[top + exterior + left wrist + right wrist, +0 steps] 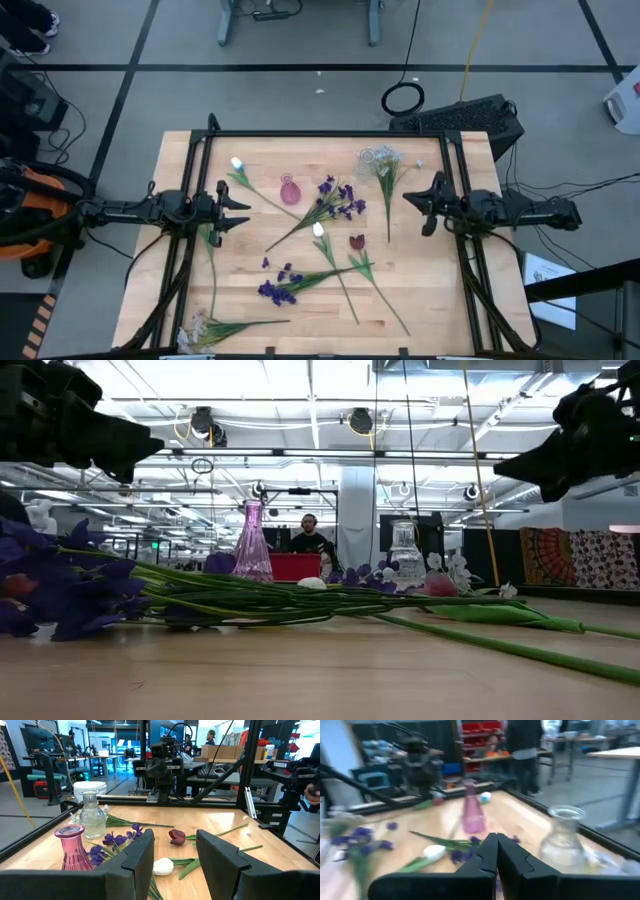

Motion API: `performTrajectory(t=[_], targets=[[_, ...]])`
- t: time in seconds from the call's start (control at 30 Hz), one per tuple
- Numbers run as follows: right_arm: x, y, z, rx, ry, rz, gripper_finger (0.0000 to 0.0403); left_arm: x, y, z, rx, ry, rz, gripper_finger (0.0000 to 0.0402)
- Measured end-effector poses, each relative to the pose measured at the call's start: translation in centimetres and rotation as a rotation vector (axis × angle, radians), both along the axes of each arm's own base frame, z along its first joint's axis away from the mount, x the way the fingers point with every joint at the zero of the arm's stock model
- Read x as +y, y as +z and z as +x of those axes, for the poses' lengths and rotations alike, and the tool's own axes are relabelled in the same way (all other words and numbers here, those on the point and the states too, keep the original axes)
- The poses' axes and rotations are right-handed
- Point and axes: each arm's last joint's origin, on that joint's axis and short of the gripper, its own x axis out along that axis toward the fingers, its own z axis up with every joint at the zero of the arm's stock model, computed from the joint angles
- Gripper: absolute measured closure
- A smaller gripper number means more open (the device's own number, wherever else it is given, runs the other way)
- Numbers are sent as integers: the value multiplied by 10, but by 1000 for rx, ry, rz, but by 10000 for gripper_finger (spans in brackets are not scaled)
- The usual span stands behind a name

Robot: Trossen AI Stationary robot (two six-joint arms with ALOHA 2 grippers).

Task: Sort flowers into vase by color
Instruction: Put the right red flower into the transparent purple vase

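High view: we should lower the spread left claw (243, 208) (empty) squarely over one thin green-stemmed purple flower (338, 199); right claw (411, 199) moves, pressed together.

Robotics lab or workshop, ceiling strip lights (300, 455), red parts bins (481, 735), cardboard boxes (225, 752)

The tabletop (250, 320) is pale wood inside a black frame (320, 133), standing on a grey floor crossed by dark lines. Beyond its far edge a black cable loop (403, 98) lies on the floor beside a black case (470, 117), with a yellow cord (478, 45) running past them. In the low view a person in dark clothes (310, 540) stands in the room behind, by a red bin (295, 567).
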Motion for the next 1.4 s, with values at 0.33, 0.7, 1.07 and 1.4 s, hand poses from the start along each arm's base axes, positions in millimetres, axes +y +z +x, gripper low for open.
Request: performTrajectory(t=[0.33, 0.7, 1.07, 1.4], targets=[[-4, 2, 26, 93, -46, 21, 403, 0, 0, 0, 1, 0, 0, 249], [-7, 87, 76, 309, -196, -52, 403, 0, 0, 0, 1, 0, 0, 249], [-2, 146, 153, 460, -339, 145, 403, 0, 0, 0, 1, 0, 0, 249], [15, 164, 222, 656, -502, 261, 403, 0, 0, 0, 0, 0, 0, 249]])
